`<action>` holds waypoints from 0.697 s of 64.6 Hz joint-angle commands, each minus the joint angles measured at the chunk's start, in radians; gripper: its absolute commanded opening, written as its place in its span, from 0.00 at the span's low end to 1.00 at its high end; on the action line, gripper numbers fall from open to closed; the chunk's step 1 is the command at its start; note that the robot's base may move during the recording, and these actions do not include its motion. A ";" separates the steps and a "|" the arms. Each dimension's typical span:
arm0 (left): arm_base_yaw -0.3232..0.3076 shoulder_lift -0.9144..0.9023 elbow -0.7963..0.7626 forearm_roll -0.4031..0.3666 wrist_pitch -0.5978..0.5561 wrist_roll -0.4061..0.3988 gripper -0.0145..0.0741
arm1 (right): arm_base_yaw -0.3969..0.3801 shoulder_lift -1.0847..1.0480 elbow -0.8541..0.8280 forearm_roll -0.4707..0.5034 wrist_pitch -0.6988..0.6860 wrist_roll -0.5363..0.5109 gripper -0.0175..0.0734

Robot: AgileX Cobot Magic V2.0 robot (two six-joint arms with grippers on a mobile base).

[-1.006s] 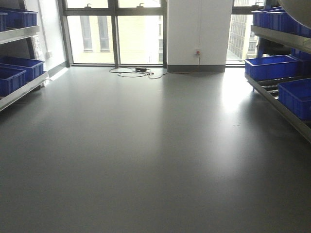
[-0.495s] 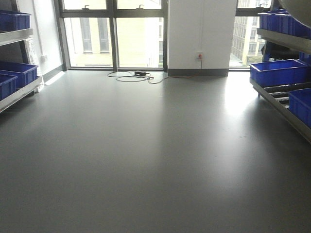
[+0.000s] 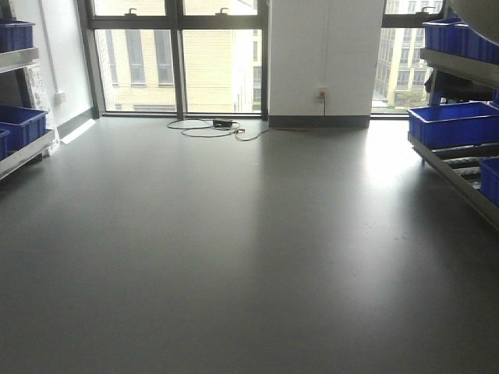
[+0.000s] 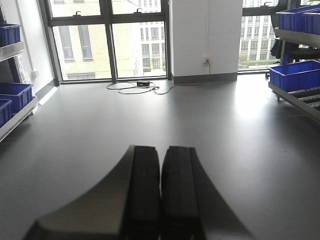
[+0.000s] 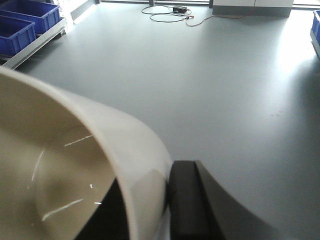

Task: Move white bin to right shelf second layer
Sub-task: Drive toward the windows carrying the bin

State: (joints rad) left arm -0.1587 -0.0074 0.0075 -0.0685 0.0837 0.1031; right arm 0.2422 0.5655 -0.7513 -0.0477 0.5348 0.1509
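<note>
Closest to the right wrist camera, the white bin [image 5: 65,150] fills the lower left of the view. It is held up off the floor by the right gripper [image 5: 150,192], whose jaws pinch its rim wall, one dark finger outside and a dark shape inside. The bin is glossy cream plastic with a smooth wall curving to a rounded base, and thin highlights streak its inside. The left gripper [image 4: 161,152] holds nothing, and its two black ribbed jaws are pressed together.

A wide grey floor [image 3: 234,257], smooth and faintly reflective, stretches towards the white pillar [image 3: 316,54] with nothing standing on it.

Right of the pillar and nearer the camera, the right shelf second layer [image 3: 466,162] shows steel rails with small pale rollers. A blue crate [image 3: 452,125] sits on its far end and another crate's corner [image 3: 491,179] on its near end, with bare rollers between them. More blue crates [image 3: 460,35] line the level above.

Left of the pillar, a steel rack [image 3: 23,152] along the wall carries further blue crates.

At the pillar's foot, to its left, a looped cable [image 3: 199,128] and a black power brick [image 3: 223,122] lie on the floor. A socket [image 3: 321,95] sits low on the pillar. Tall dark-framed windows [image 3: 140,70] flank it.
</note>
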 commanded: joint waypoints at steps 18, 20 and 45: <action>-0.004 -0.014 0.037 -0.005 -0.084 -0.004 0.26 | -0.006 0.008 -0.032 -0.006 -0.104 -0.002 0.25; -0.004 -0.014 0.037 -0.005 -0.084 -0.004 0.26 | -0.006 0.008 -0.032 -0.006 -0.104 -0.002 0.25; -0.004 -0.014 0.037 -0.005 -0.084 -0.004 0.26 | -0.006 0.008 -0.032 -0.006 -0.104 -0.002 0.25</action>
State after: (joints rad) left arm -0.1587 -0.0074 0.0075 -0.0685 0.0837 0.1031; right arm 0.2422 0.5655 -0.7513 -0.0477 0.5348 0.1509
